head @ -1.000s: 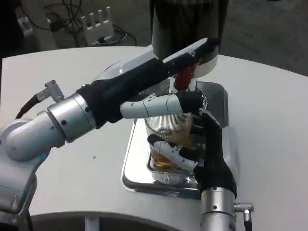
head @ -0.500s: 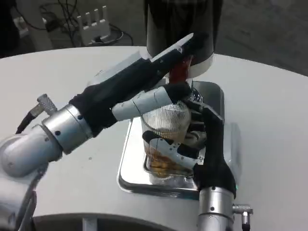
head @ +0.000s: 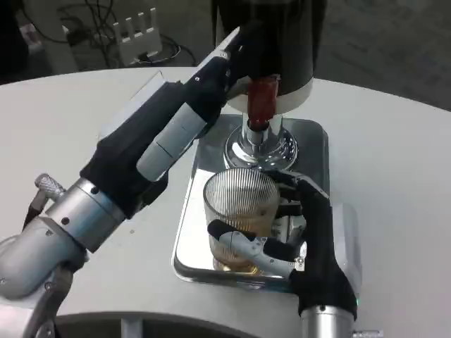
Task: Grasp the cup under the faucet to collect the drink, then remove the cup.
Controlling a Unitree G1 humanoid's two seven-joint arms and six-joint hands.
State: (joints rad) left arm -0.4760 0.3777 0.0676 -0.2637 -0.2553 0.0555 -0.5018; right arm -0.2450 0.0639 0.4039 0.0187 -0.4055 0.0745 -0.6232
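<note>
A ribbed clear cup (head: 238, 203) with amber drink in its bottom stands on the steel drip tray (head: 189, 224), just in front of the chrome faucet (head: 258, 145). My right hand (head: 304, 243) grips the cup from its right side, with fingers curling round its lower front. The red tap handle (head: 263, 100) hangs below the black dispenser (head: 271, 32). My left hand (head: 184, 116) is raised and stretched out flat, holding nothing. Its fingertips (head: 236, 44) lie against the dispenser's left side, above the red handle.
The tray sits in the middle of the white table (head: 394, 169). Beyond the far edge, cables and a white rack (head: 139, 34) lie on the floor. The table's front edge runs just below my right wrist.
My left hand has lifted off the tap area and swung up to the dispenser's side. The cup, in my right hand, has come forward from under the faucet.
</note>
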